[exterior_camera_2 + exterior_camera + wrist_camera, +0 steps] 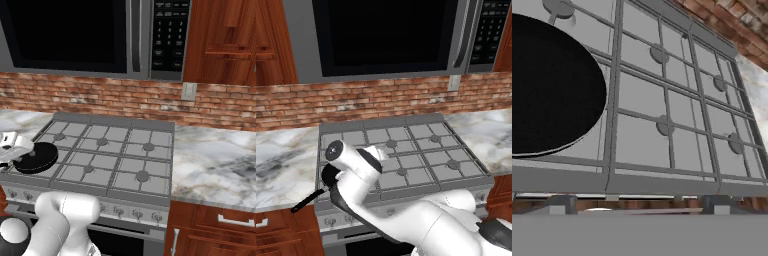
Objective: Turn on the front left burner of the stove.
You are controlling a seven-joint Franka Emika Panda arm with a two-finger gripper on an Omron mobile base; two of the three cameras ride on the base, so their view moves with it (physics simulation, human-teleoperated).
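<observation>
The stove (pixel 116 150) is a wide grey gas range with six burners under grid grates. A round black frying pan (pixel 35 157) sits on its front left section and hides the front left burner cap. In the hand view the pan (pixel 547 85) is large at the left, with the grates of the stove (pixel 642 100) stretching away to the right. My gripper (pixel 637 206) hovers over the stove's front left edge, open, its fingertips (pixel 559 204) far apart with nothing between them. Small round knobs (pixel 135 214) line the stove's front panel.
The pan's long handle (pixel 306 202) sticks out past the stove's front left corner. A grey microwave (pixel 386 35) hangs above the range. Marble counters (pixel 215 160) flank both sides, with a brick wall (pixel 381 97) behind. My own arm (pixel 356 165) covers the front left of the stove in the left base view.
</observation>
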